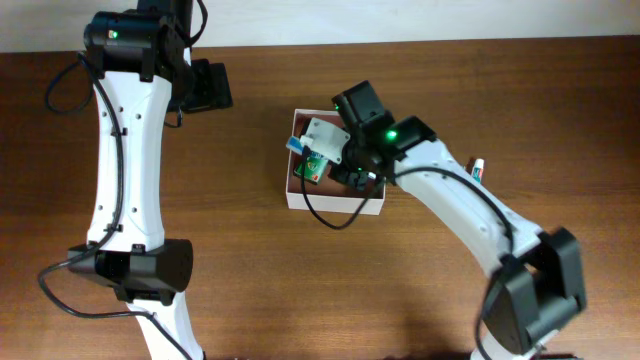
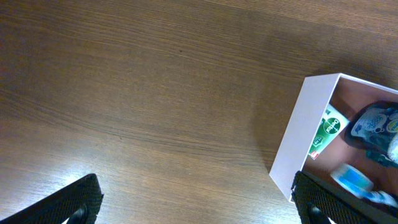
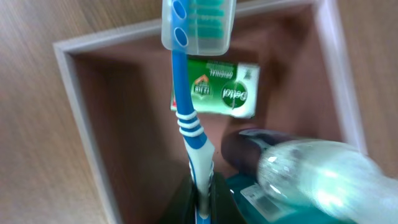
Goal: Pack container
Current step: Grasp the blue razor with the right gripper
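Work surface: a wooden table [image 1: 300, 310], dark brown, with the grain running side to side in the overhead view. It fills nearly the whole field, on every side of the left gripper [image 1: 212, 85] and the right gripper [image 1: 345, 160].

Beyond the left gripper, along the table's far edge, runs a narrow pale cream strip [image 1: 420, 20]. Wall or floor, cannot tell.

Lighting: soft and even. The left wrist view shows a bright glare patch [image 2: 50, 165] on the wood just ahead of one finger of the left gripper, and the wood is darker further ahead. In the right wrist view the table reads lighter tan and blurred, off to one side of the right gripper.
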{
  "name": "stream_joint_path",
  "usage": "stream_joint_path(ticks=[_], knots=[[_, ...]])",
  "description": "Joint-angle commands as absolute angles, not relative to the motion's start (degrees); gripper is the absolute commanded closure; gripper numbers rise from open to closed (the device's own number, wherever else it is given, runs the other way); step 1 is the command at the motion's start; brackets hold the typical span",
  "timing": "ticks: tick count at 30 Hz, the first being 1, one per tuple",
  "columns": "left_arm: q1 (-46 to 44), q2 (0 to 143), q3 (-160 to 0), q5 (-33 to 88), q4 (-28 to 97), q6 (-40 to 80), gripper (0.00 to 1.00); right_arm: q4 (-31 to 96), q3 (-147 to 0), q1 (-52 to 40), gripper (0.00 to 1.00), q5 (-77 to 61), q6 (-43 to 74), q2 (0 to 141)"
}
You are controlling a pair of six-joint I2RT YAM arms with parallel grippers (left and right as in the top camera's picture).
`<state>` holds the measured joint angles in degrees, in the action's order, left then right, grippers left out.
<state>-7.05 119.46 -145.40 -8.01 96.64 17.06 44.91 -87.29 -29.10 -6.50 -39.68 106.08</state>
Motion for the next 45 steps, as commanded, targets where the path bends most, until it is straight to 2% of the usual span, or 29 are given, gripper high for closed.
stream_joint_path(ticks=[1, 5, 7, 10, 13, 16, 24, 28, 34, 35, 43, 45], knots=[[-6.96, 118.48, -146.26, -8.64, 96.71, 16.38, 0.00, 44.77, -87.39, -28.97, 0.68, -5.08, -40.93, 106.91], [-6.96, 118.48, -146.26, -8.64, 96.68, 16.38, 0.01, 47.37, -90.35, -28.40, 0.56, -1.50, -28.29, 104.20], [-6.96, 118.48, -146.26, -8.67, 96.68, 16.38, 0.01, 51.22, -92.84, -27.11, 0.55, -0.78, -21.28, 102.24], [-6.96, 118.48, -146.26, -8.64, 96.71, 16.38, 0.01, 57.69, -96.09, -23.38, 0.46, -0.78, -10.22, 99.29], [-6.96, 118.48, -146.26, -8.64, 96.71, 16.38, 0.01, 62.59, -96.66, -17.69, 0.41, -0.80, -0.69, 96.95], [-6.96, 118.48, -146.26, -8.64, 96.68, 16.38, 0.01, 67.24, -96.53, -11.25, 0.41, -0.80, 6.28, 97.01], [-6.96, 118.48, -146.26, -8.64, 96.71, 16.38, 0.01, 64.29, -86.74, -0.62, 0.42, -2.96, 11.46, 100.20], [-6.96, 118.48, -146.26, -8.64, 96.71, 16.38, 0.01, 56.84, -79.88, 0.01, 0.43, -3.86, 11.46, 102.63], [-6.96, 118.48, -146.26, -8.64, 96.71, 16.38, 0.01, 48.12, -74.89, 0.08, 0.50, -3.81, 11.49, 107.92], [-6.96, 118.48, -146.26, -8.64, 96.71, 16.38, 0.00, 47.33, -74.72, 0.08, 0.53, -3.62, 11.49, 109.21], [-6.96, 118.48, -146.26, -8.64, 96.71, 16.38, 0.01, 45.58, -74.65, 0.12, 0.56, -0.80, 11.49, 117.12], [-6.96, 118.48, -146.26, -8.64, 96.68, 16.38, 0.01, 45.58, -74.63, 0.12, 0.61, -0.82, 11.57, 118.41]])
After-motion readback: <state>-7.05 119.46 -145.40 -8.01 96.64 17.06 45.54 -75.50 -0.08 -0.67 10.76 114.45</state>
